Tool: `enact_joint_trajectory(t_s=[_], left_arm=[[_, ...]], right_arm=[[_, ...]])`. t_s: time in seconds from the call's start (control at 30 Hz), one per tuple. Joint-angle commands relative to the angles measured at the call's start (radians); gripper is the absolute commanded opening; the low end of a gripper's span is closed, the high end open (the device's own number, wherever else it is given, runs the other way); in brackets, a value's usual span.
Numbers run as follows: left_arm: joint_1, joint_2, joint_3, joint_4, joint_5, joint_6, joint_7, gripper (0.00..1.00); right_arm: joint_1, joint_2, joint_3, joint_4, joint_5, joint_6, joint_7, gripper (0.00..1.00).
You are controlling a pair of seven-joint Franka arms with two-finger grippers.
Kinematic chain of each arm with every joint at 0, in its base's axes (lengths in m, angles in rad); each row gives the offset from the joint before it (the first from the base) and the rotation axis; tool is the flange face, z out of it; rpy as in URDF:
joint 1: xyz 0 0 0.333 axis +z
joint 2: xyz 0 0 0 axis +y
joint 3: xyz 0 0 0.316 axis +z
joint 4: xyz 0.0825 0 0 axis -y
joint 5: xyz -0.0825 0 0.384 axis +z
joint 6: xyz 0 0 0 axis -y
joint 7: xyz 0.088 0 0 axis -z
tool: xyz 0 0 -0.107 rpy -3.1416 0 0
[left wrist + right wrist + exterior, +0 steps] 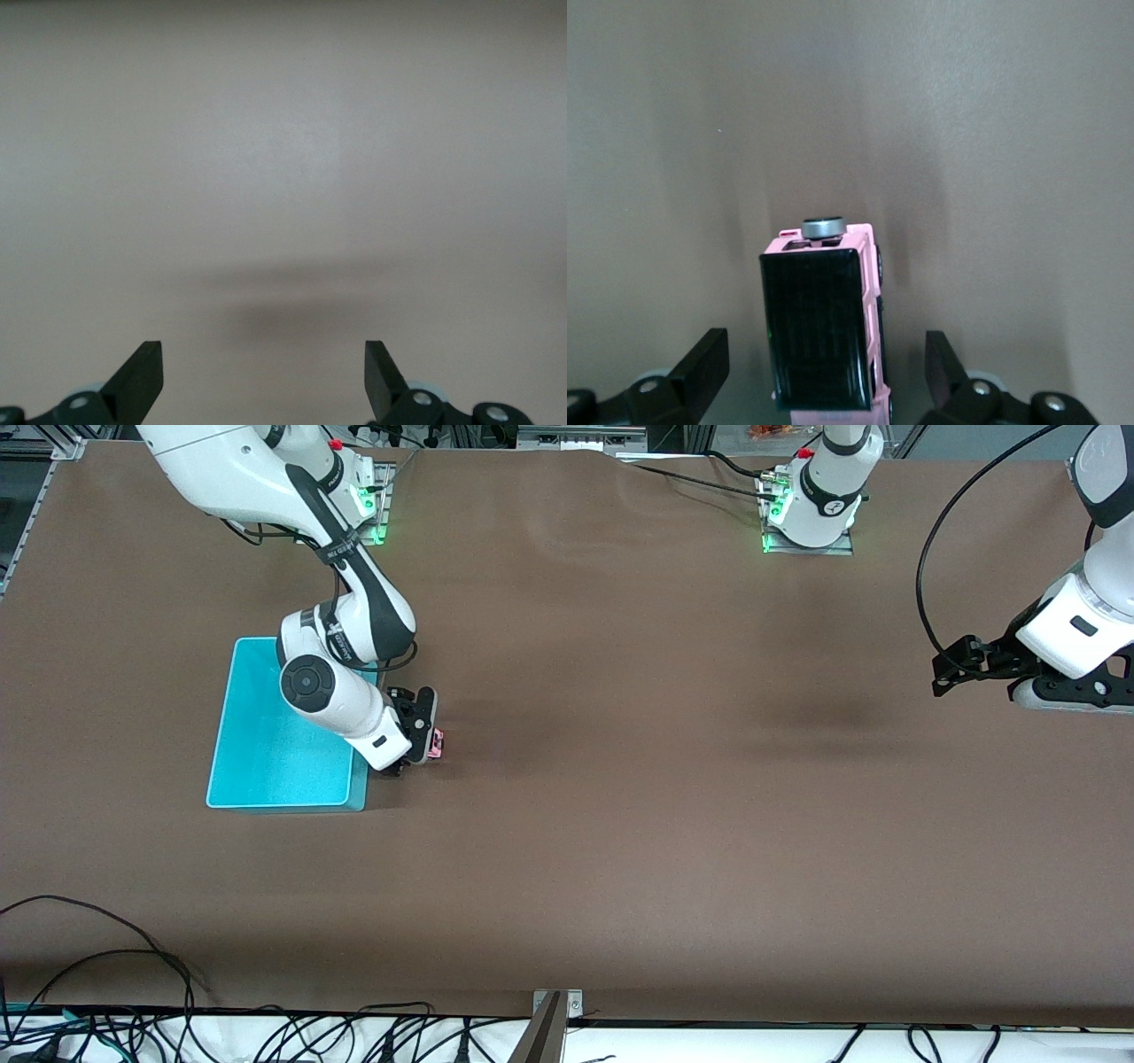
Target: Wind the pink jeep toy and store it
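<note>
The pink jeep toy [436, 744] stands on the brown table just beside the turquoise bin [266, 766], on the side toward the left arm's end. In the right wrist view the jeep [824, 336] shows its black roof, pink sides and a grey spare wheel. My right gripper [425, 746] is lowered around it and open [824, 343]. One finger stands on each side of the toy, with a gap between each finger and its body. My left gripper [952, 673] waits open over bare table at the left arm's end, with nothing between its fingers [264, 350].
The right arm's forearm [337, 691] hangs over the bin's edge next to the jeep. Both robot bases [806, 505] stand along the table's edge farthest from the front camera. Cables [133, 1027] lie off the table edge nearest that camera.
</note>
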Motion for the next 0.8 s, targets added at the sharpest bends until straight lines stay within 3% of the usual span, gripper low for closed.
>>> enact_joint_trajectory(t_s=[0.0, 0.07, 0.2, 0.3, 0.53, 0.77], left_arm=[[-0.006, -0.014, 0.005, -0.007, -0.010, -0.005, 0.004, 1.00], [-0.006, -0.014, 0.005, -0.007, -0.010, -0.005, 0.004, 1.00], [-0.006, -0.014, 0.005, -0.007, -0.009, -0.005, 0.006, 1.00], [-0.006, -0.014, 0.003, -0.006, -0.009, -0.005, 0.006, 1.00], [-0.007, -0.016, 0.000, -0.006, -0.009, -0.005, 0.004, 1.00], [-0.007, -0.014, 0.000, -0.006, -0.009, -0.005, 0.006, 1.00]], right_arm=[[0.005, 0.012, -0.007, -0.015, -0.018, 0.030, -0.006, 0.85], [0.005, 0.020, -0.007, -0.015, -0.020, 0.030, -0.006, 0.77], [0.007, 0.021, -0.007, -0.013, -0.020, 0.030, -0.006, 0.45], [0.007, 0.021, -0.007, -0.007, -0.020, 0.027, 0.003, 0.29], [0.007, -0.006, -0.002, 0.023, -0.015, -0.020, 0.036, 0.24], [0.011, -0.025, -0.001, 0.216, -0.009, -0.299, 0.092, 0.24]])
